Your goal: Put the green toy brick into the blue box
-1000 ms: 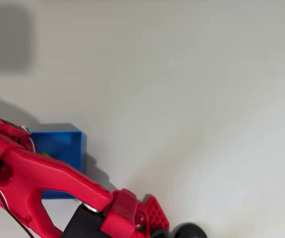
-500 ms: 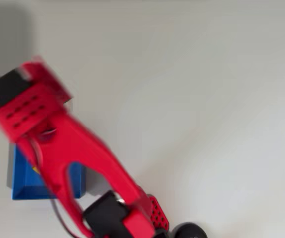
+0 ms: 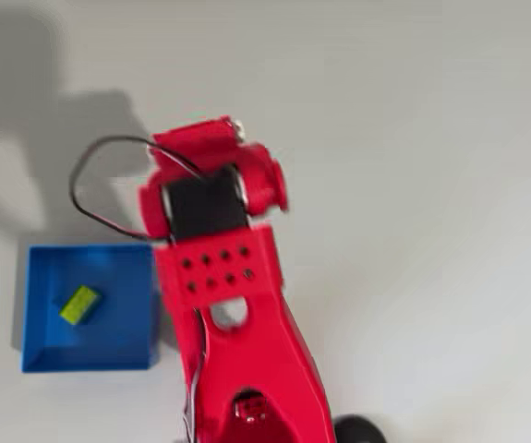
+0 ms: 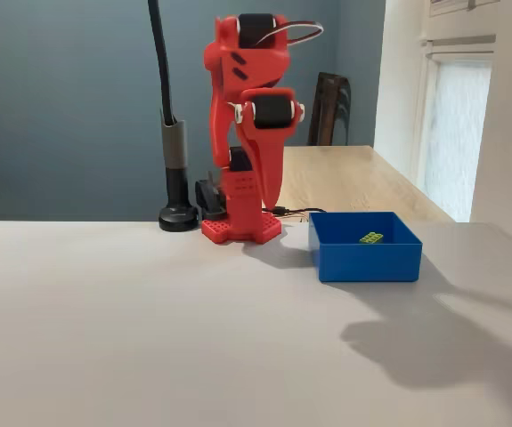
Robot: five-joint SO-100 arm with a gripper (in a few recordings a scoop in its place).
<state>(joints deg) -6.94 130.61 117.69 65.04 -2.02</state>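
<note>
Green toy brick inside blue box (touching no wall).

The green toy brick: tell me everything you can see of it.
The green toy brick is a small lime-green rectangular block, seemingly plastic, far smaller than its container. It lies flat on the floor of the blue box, in the left half in the overhead view and turned diagonally to the walls. In the fixed view it shows just above the box's front wall, with faint studs on top. It touches only the box floor; the red arm stands folded beside the box, clear of it.
</note>
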